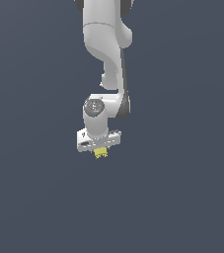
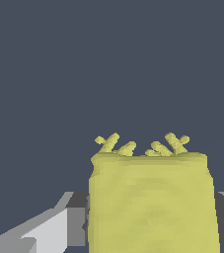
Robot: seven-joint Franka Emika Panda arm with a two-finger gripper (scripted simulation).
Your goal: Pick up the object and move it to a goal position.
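Note:
The object is a small pale-yellow blocky piece with little prongs on one edge. In the exterior view it pokes out just below the white gripper, near the middle of the picture. In the wrist view the object fills the space between the two grey fingers, which press on its two sides. The gripper is shut on it. The prongs point away from the hand. The fingertips are mostly hidden behind the hand in the exterior view.
The white arm reaches down from the top of the exterior view. A plain dark blue-grey surface lies all around. No goal marker shows.

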